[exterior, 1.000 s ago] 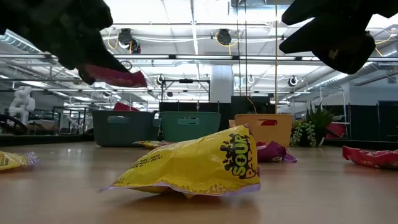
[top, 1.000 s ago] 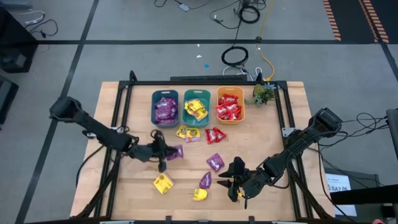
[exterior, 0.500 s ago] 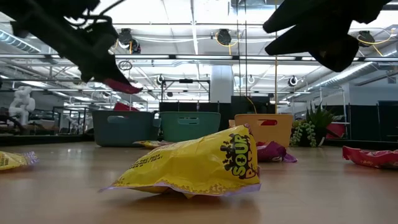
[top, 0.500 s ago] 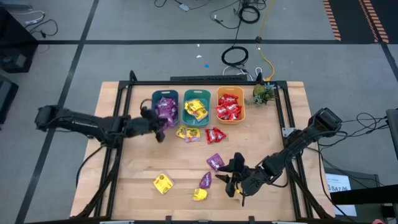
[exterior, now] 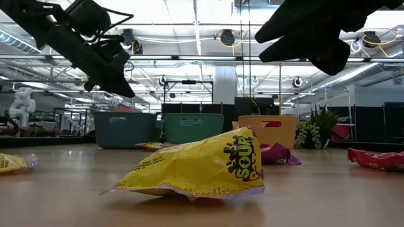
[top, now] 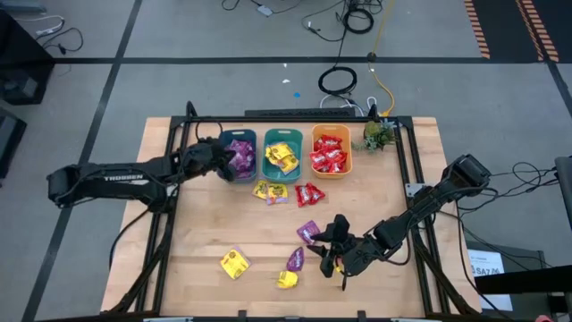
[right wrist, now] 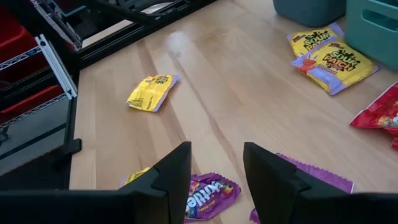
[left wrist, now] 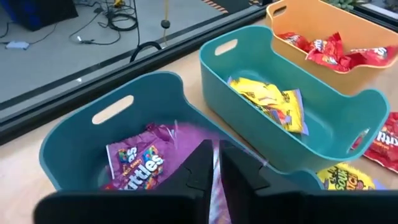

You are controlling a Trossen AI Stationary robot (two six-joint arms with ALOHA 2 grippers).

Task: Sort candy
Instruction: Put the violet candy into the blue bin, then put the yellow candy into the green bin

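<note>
My left gripper (top: 217, 162) hovers over the blue-grey bin (top: 238, 154), which holds purple candy, and is opening to let a purple packet (left wrist: 214, 177) drop. My right gripper (top: 331, 255) is open, low over the table's near right part. Its fingers stand on either side of a loose purple packet (right wrist: 208, 194) without touching it. A second purple packet (top: 309, 233) lies just beyond. Yellow packets (top: 234, 263), (top: 287, 279) lie flat near the table's near edge. Yellow (top: 268, 191) and red (top: 309, 193) packets lie in front of the bins. My left gripper is letting go of the purple packet (left wrist: 215, 186) from between its two fingers, which point slanting down toward the right. The packet is dropping past the fingertips over the bin's inside.
The teal bin (top: 282, 154) holds yellow candy and the orange bin (top: 331, 150) holds red candy; all three stand in a row at the far edge. A small green plant (top: 377, 134) is right of them. Black frame rails run along the table's sides.
My left gripper has carried the purple packet from the table's middle left up and toward the far edge, until it is over the blue-grey bin. My right gripper has shifted slightly toward the far edge, closer to the loose purple packets, staying open.
</note>
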